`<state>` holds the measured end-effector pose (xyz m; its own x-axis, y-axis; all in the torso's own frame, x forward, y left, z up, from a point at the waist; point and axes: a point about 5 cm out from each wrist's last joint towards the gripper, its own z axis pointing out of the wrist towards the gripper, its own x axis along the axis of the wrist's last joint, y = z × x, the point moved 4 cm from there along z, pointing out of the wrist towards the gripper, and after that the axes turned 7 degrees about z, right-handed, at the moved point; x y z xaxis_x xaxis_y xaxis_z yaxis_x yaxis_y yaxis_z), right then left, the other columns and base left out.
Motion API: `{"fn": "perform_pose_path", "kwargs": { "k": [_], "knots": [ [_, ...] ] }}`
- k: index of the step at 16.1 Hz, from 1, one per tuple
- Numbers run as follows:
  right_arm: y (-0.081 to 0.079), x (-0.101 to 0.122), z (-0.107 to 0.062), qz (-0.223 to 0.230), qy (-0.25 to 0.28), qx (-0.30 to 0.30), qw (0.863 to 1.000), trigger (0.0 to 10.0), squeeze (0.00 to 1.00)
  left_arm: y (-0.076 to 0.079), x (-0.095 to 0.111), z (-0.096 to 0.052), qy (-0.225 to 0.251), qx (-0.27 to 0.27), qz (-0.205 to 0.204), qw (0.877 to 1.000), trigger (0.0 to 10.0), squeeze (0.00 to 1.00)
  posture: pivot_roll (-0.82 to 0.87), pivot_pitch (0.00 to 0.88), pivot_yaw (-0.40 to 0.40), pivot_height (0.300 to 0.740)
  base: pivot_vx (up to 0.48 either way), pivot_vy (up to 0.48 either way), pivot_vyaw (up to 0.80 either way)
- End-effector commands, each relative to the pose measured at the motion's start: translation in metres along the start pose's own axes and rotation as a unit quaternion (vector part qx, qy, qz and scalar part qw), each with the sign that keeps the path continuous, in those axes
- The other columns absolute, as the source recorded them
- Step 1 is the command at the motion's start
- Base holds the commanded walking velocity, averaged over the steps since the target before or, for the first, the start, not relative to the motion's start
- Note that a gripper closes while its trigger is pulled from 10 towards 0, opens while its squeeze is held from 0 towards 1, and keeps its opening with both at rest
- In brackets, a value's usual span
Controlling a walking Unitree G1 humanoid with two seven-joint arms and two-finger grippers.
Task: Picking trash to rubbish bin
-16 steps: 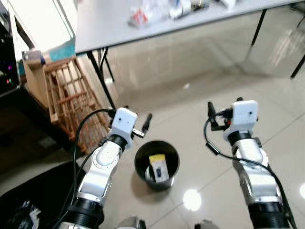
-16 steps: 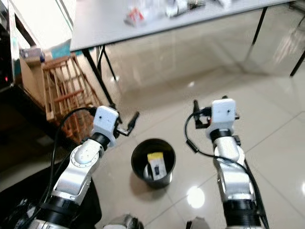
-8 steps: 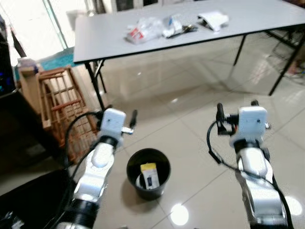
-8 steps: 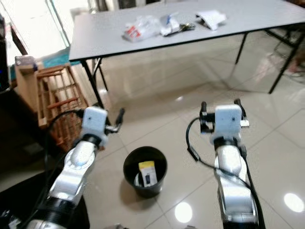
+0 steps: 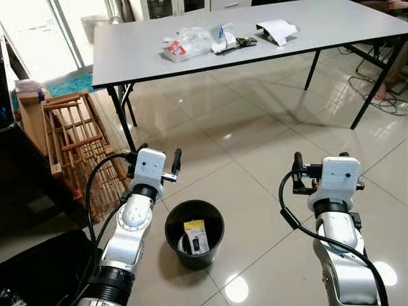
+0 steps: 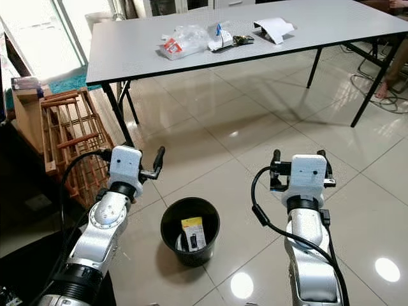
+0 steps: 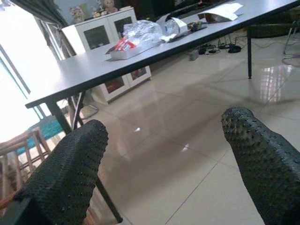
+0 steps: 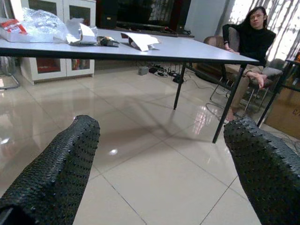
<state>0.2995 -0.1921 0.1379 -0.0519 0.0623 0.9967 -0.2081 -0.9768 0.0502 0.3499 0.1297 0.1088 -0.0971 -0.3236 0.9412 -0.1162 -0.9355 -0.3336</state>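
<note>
- Left hand and right hand, both spread wide and empty, flank a black bin.
- Trash lies on the grey bench.

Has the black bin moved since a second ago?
No. The bin sits on the same floor tiles beside the crate; the camera tilted up, shifting the whole picture.

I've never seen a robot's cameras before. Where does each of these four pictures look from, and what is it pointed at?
Left eye: on the head, looking down at both arms, the bin and table.
Right eye: beside it, same scene.
Left wrist: on the left arm, looking along the open left tool towards the table.
Right wrist: on the right arm, looking along the open right tool at the table and a seated person.
All four share the table's trash.
</note>
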Motion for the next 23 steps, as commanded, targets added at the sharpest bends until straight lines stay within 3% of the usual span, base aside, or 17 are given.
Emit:
{"fn": "perform_pose_path", "kwargs": {
  "k": [1, 12, 14, 23],
  "knots": [
    [0.002, 0.006, 0.000, 0.009, 0.005, -0.005, 1.000, 10.0, 0.89, 0.001, 0.002, 0.003, 0.005, -0.006, -0.006, 1.000, 10.0, 0.00, -0.10, 0.053, 0.052, 0.740, 0.000, 0.000, 0.00],
    [-0.010, 0.000, 0.001, 0.015, -0.015, 0.010, 1.000, 10.0, 0.85, 0.008, 0.002, 0.006, 0.004, -0.025, -0.013, 1.000, 10.0, 0.00, -0.11, 0.061, 0.063, 0.740, 0.000, -0.460, 0.00],
    [-0.011, 0.001, 0.002, 0.013, -0.013, 0.014, 1.000, 10.0, 0.86, 0.009, 0.002, 0.005, 0.004, -0.025, -0.017, 1.000, 10.0, 0.00, -0.11, 0.061, 0.064, 0.740, 0.000, 0.000, 0.00],
    [-0.018, -0.001, 0.002, 0.012, -0.015, 0.027, 0.999, 10.0, 0.85, 0.011, 0.001, 0.003, 0.003, -0.030, -0.016, 0.999, 10.0, 0.00, -0.10, 0.068, 0.061, 0.740, 0.000, 0.000, 0.76]
  ]
}}
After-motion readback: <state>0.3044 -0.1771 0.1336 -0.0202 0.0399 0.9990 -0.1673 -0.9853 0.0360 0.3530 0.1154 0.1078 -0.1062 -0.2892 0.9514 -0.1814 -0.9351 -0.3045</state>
